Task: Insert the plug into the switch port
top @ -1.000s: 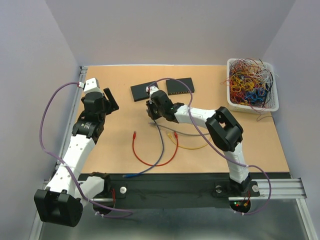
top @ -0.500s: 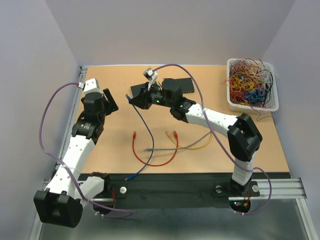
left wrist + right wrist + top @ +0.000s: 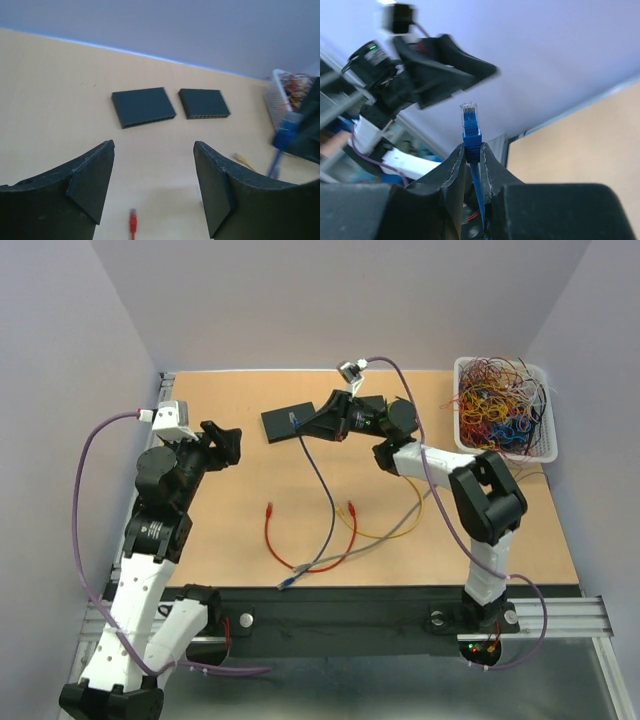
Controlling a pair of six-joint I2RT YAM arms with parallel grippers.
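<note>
Pointing back: plug (image 3: 292, 418) (crosswise to pincer (image 3: 475, 152))

In the lower middle of your frame, the right gripper (image 3: 473, 152) has its two dark fingers pinched tight on the blue plug (image 3: 470, 125). The plug stands upright with its clear tip topmost, and its blue cable (image 3: 478, 197) runs down between the fingers. Look to the upper left and you see the left arm (image 3: 427, 70), black with a small green light, blurred against the pale wall (image 3: 560, 40), while a wedge of tan table (image 3: 585, 135) fills the right edge.
</note>
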